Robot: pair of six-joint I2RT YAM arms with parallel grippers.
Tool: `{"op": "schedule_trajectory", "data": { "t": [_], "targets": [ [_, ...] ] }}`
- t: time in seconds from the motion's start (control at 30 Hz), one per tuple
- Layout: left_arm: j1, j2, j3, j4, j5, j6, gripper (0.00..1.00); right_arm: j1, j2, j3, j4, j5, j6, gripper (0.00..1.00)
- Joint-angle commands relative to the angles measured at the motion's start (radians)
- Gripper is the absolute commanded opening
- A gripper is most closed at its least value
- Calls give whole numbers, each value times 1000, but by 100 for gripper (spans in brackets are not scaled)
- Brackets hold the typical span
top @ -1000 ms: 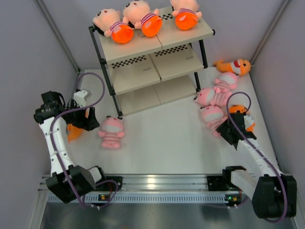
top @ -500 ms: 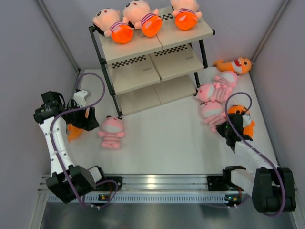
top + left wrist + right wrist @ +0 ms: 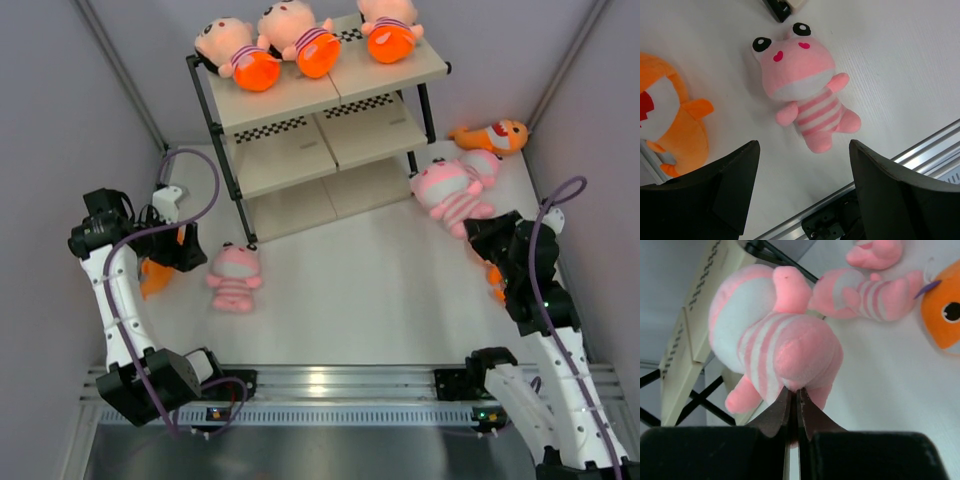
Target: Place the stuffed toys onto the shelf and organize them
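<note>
At the far left, the left gripper [image 3: 192, 257] is held well above the white table [image 3: 350, 290], its jaws set wide apart with nothing between them. Partly under that arm an orange plush shark with a white mouth [image 3: 670, 130] is lying. Just to its right a pink plush animal with a striped belly [image 3: 807, 107] is laid face up on the table, below the parted jaws in the left wrist view and untouched by them.

Behind, in the middle, the three-tier shelf of thin black metal frame and beige boards [image 3: 300, 160] is seen. On its top board three peach-headed plush dolls in striped shirts and orange bottoms [image 3: 300, 40] are laid in a row.

To the right of the shelf, a second pink striped plush animal [image 3: 448, 190] is pinched by its lower end between the closed jaws of the right gripper [image 3: 792, 399]; it is clear of the table. Just behind it another pink striped toy [image 3: 485, 162] is lying, and farther back, near the right wall, a second orange shark [image 3: 495, 136]. A further orange toy [image 3: 495, 280] is largely hidden under the right arm.
</note>
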Motion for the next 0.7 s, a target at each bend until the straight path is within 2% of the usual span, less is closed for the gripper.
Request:
{"op": "schedule_trajectory", "data": {
  "t": [0.0, 0.1, 0.23, 0.67],
  "targets": [
    [1, -10, 33, -12, 31, 11, 78, 55, 5, 82, -41, 5, 17, 0],
    [1, -15, 32, -13, 20, 13, 78, 131, 46, 143, 21, 27, 1, 0],
    [1, -16, 27, -15, 14, 18, 78, 262, 110, 246, 79, 128, -4, 0],
    [1, -9, 19, -15, 6, 13, 78, 293, 528, 406, 510, 217, 65, 0]
  ]
}}
